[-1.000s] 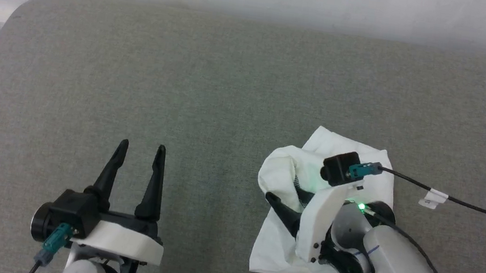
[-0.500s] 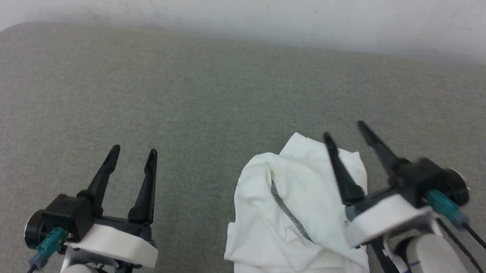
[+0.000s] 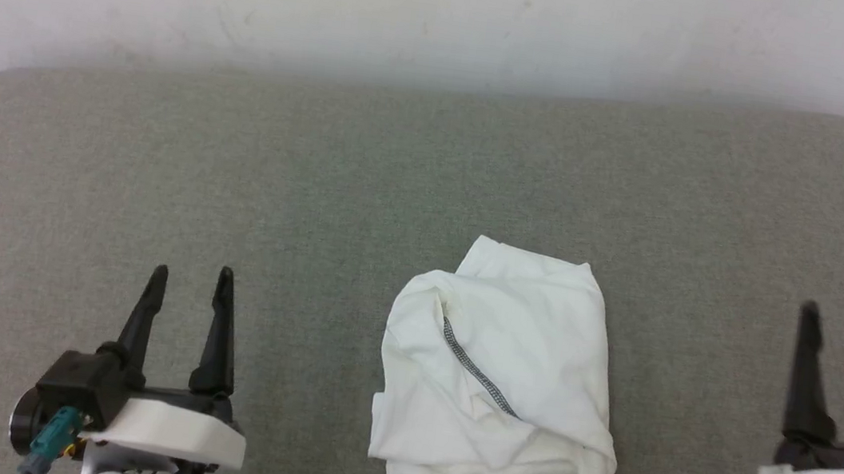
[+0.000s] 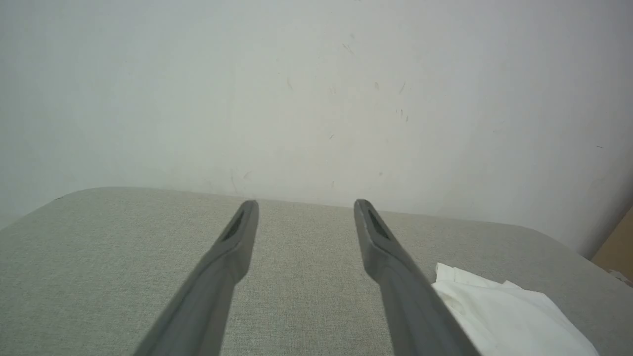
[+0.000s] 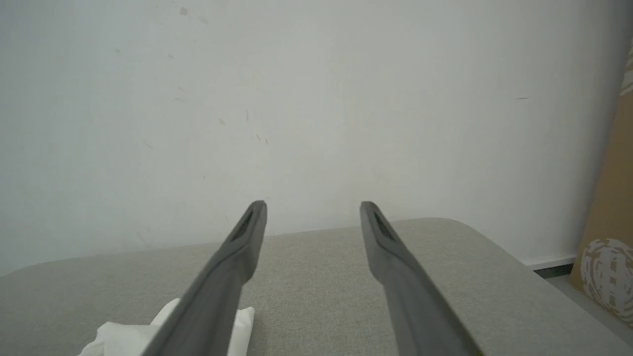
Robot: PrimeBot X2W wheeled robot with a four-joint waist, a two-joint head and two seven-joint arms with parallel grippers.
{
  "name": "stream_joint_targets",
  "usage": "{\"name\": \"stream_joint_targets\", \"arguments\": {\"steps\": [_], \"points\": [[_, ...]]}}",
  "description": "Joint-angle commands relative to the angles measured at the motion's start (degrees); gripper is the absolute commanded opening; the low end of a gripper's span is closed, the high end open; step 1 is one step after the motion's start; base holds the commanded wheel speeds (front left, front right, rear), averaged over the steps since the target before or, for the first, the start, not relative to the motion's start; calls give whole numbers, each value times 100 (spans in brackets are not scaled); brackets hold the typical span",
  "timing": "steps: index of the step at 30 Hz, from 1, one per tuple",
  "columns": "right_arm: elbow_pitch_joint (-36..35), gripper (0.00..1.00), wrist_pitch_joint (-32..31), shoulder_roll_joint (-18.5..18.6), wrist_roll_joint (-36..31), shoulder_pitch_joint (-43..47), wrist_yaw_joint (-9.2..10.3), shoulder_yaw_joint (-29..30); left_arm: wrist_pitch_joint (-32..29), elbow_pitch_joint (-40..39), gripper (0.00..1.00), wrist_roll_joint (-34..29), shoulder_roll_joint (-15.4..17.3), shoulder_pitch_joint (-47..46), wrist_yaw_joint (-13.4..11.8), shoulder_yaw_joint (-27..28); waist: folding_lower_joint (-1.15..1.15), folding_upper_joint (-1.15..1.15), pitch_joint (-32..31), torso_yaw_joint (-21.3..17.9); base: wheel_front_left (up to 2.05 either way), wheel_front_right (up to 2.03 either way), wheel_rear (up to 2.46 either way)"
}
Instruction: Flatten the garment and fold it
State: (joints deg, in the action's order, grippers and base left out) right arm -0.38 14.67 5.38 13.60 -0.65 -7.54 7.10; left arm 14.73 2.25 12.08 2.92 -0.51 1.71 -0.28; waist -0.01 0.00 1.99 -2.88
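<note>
Garment (image 3: 501,376) looks thin, limp, light; you should pinch far corner, expect sag; left gripper (image 3: 191,279), right gripper (image 3: 843,317) both spread, empty

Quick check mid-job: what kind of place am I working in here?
Probably a plain indoor room or test space: a grey fabric-covered surface against a scuffed white wall, with the white garment lying on it.
</note>
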Motion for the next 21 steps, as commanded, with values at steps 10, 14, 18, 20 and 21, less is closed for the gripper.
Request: {"name": "stream_joint_targets", "arguments": {"steps": [10,14,18,20,21], "points": [[-116,100,-953,253,666,387,5,757,27,-154,100,68,-4,-113,43,443,1,0,407,135,0,0,0],[274,100,-1859,690,1322,136,5,839,27,-195,100,47,-4,-254,159,518,1,0,610,316,0,0,0],[783,100,-3048,1116,2086,-118,5,871,27,-264,100,92,-4,-356,222,480,1,0,719,512,0,0,0],[1028,100,-3581,1202,2460,-283,5,894,27,-284,100,129,-4,-373,231,429,1,0,744,597,0,0,0],[1141,100,-3857,1205,2641,-360,5,893,27,-292,100,153,-4,-382,223,402,1,0,757,643,0,0,0]]}}
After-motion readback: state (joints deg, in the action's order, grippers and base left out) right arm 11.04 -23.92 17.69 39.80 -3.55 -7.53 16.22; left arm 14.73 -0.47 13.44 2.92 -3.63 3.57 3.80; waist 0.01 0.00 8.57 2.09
